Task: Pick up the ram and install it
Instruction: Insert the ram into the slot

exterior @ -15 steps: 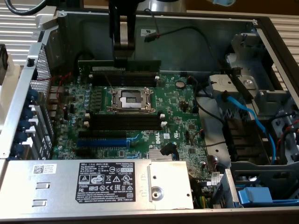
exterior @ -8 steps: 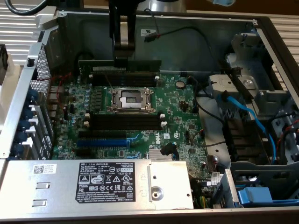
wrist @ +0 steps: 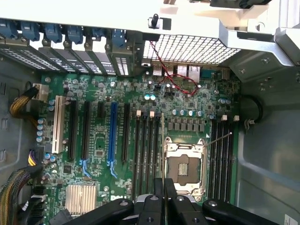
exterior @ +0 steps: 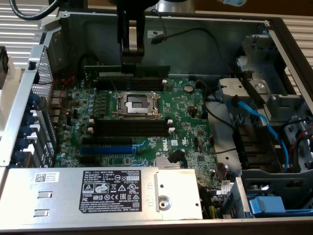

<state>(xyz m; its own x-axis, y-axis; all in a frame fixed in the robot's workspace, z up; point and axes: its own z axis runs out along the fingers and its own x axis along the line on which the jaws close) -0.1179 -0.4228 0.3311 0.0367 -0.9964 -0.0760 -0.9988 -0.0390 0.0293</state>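
My gripper (exterior: 130,62) hangs over the open computer case, shut on the ram (exterior: 105,72). The ram is a long dark green stick held level by its top edge, well above the motherboard (exterior: 186,122) and over the strip between the CPU socket and the near black slots. In the wrist view the ram (wrist: 162,140) shows edge-on as a thin line running out from between my fingertips (wrist: 163,194), beside the CPU socket (wrist: 185,164). More empty black slots (exterior: 129,128) lie on the far side of the CPU socket (exterior: 136,104).
A silver power supply (exterior: 98,193) with a black label fills the case's front. Blue cables (exterior: 259,122) and drive bays stand at the exterior view's right. The blue slot (exterior: 105,149), a heatsink (exterior: 171,164) and the perforated rear panel (exterior: 46,83) border the board.
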